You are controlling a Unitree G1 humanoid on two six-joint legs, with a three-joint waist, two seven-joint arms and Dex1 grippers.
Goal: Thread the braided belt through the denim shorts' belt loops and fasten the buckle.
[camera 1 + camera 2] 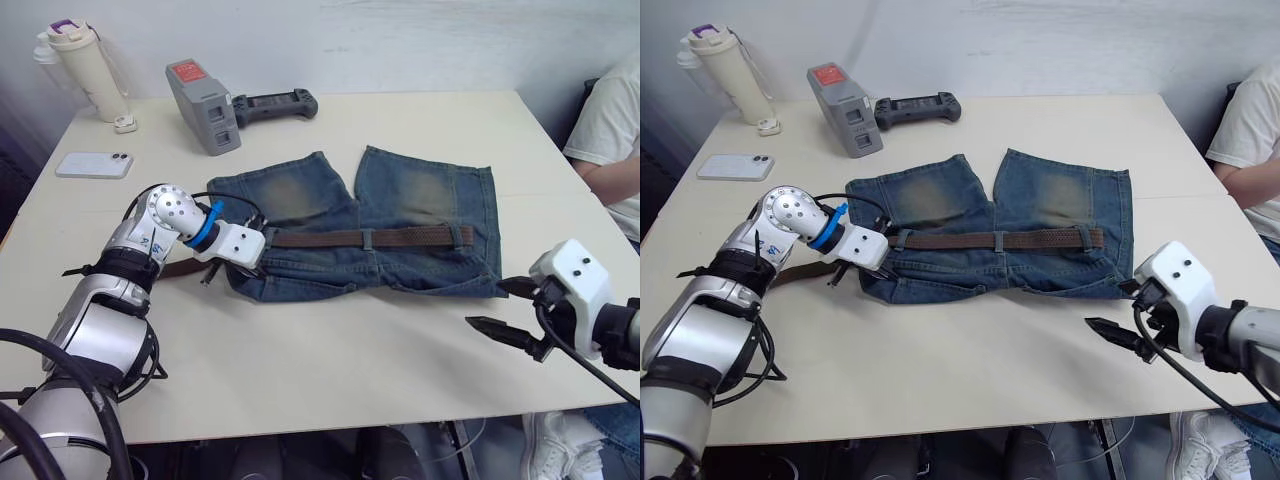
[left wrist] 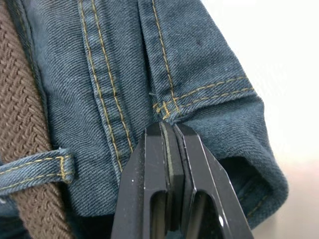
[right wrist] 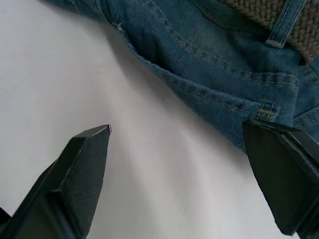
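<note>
Nearest, the right hand (image 1: pixel 505 308) hangs wide open over the bare counter (image 1: pixel 330 370), just off the denim shorts (image 1: pixel 420 210) at their waistband corner. The left hand (image 2: pixel 169 130) is pressed to the shorts' other corner, fingers pinched together on the denim at a seam. The braided belt (image 1: pixel 400 237), dark brown and woven, runs along the waistband under the belt loops (image 1: pixel 368 238); its end beyond the left hand is mostly hidden behind the arm. The faded yellowish legs point away.
</note>
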